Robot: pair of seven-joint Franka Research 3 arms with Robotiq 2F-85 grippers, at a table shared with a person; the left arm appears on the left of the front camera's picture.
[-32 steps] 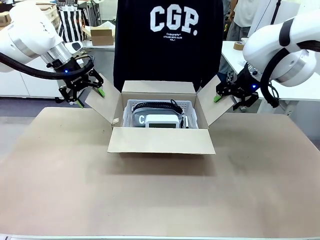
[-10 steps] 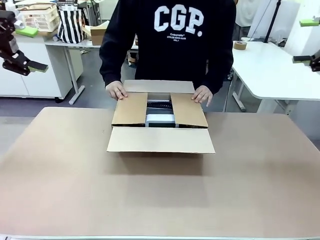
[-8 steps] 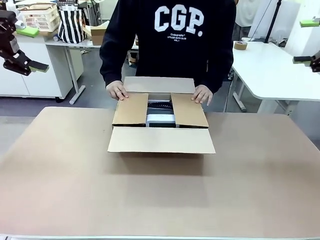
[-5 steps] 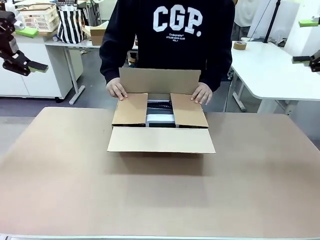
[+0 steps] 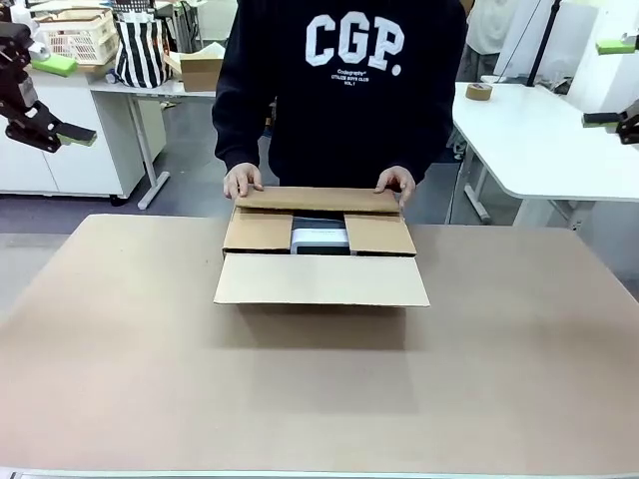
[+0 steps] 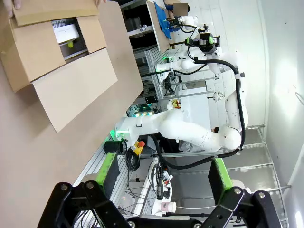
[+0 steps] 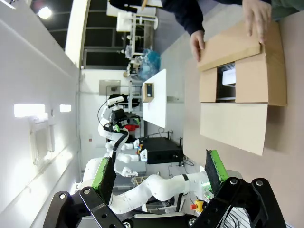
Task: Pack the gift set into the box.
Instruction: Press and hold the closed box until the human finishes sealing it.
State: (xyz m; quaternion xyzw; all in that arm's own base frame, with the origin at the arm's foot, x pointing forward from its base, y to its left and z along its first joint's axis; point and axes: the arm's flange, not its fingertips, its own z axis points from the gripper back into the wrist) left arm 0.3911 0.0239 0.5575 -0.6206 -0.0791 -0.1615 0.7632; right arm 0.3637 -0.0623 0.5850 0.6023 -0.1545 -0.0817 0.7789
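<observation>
Status at inspection: closing stage, judged from how the flaps lie. Found gift set point(image 5: 319, 239) inside the box point(image 5: 319, 281) at mid-bench, visible as a pale strip through the gap between the left and right side flaps. Noted both side flaps folded in flat. Noted far flap brought down over their far edges and pinned by the person's hand at the left corner point(image 5: 243, 181) and hand at the right corner point(image 5: 396, 182), presumably to stop the side flaps springing up. Near flap sticking out open above the bench point(image 5: 319, 399) toward the near edge; judged the last to be folded, since it must lap over the rest. Located left gripper point(image 5: 72, 100) high at far left and right gripper point(image 5: 611, 82) high at far right, both well apart from the box, likely to leave the person working room. Confirmed in the wrist views: fingers point(image 6: 105, 172) of the left and fingers point(image 7: 103, 175) of the right spread wide, grasping nothing.
</observation>
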